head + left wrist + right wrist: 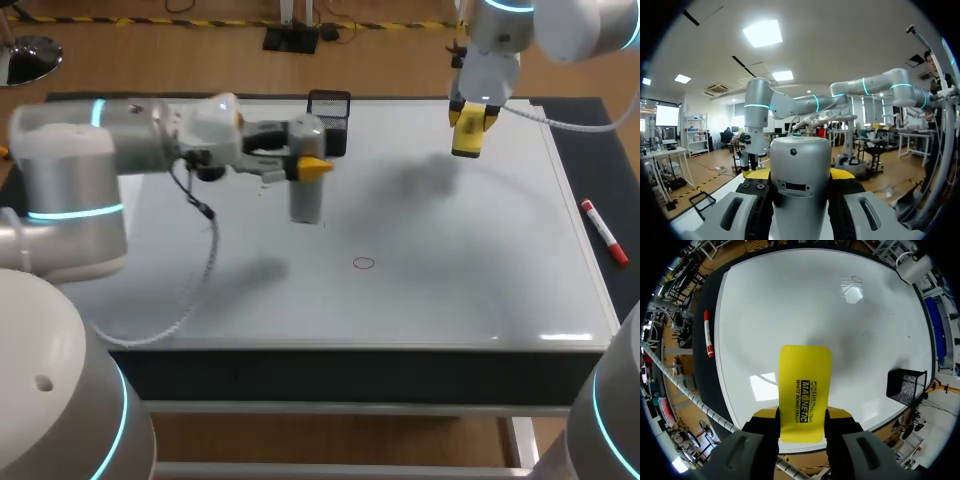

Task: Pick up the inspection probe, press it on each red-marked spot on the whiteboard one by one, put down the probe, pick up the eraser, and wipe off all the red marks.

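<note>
Nearest the front, just below the middle of the head view, one small red ring (363,263) sits on the whiteboard (450,300). Up and to the left of it, the left gripper (306,172) is closed tight on the inspection probe (305,200). The probe is a grey can shape. It looks to hang above the board, and it is not over the ring. Farther back, in the upper right, the right gripper (472,112) pinches the yellow eraser (467,142) and holds it high over the board. A black wire basket (330,112) stands at the back edge, just behind the probe. A red marker (604,232) lies off the board at the right side.

What could go wrong? Both tools are up at once. If the eraser comes down first, it could wipe the ring away before the probe has pressed it. If both arms go for the ring together, they could bump. The ring is tiny, so the probe could land beside it. A hard push could make the probe slip in its grip. A swing back could knock the basket.
</note>
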